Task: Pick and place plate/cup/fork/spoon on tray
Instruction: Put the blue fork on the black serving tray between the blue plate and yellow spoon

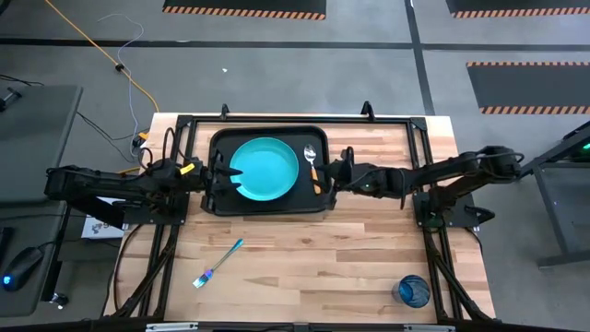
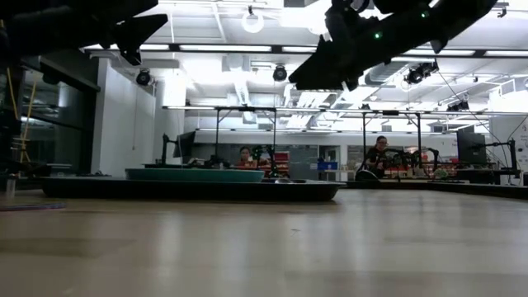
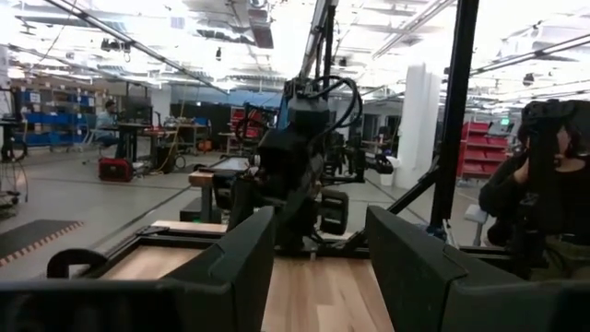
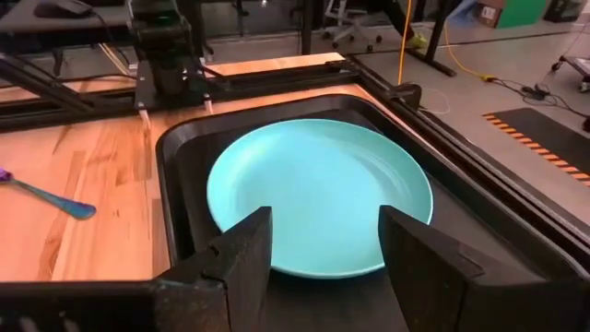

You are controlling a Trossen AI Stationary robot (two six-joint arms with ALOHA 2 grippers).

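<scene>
The black tray (image 1: 263, 209) lies at the table's far middle. The turquoise plate (image 1: 265, 169) rests flat in it, also in the right wrist view (image 4: 318, 189). The spoon (image 1: 313, 166), orange handle and silver bowl, lies in the tray right of the plate. The teal-handled fork (image 1: 219, 262) lies on the wood near the front left. The dark-blue cup (image 1: 412, 291) stands at the front right. My left gripper (image 1: 218, 175) is open over the tray's left edge. My right gripper (image 1: 329, 172) is open over the tray's right edge, beside the spoon. Both hang well above the tray in the low view.
A black frame (image 1: 419, 138) runs around the table's far, left and right sides. Bare wood lies between the tray and the front edge. People sit at benches in the room beyond (image 2: 245, 157).
</scene>
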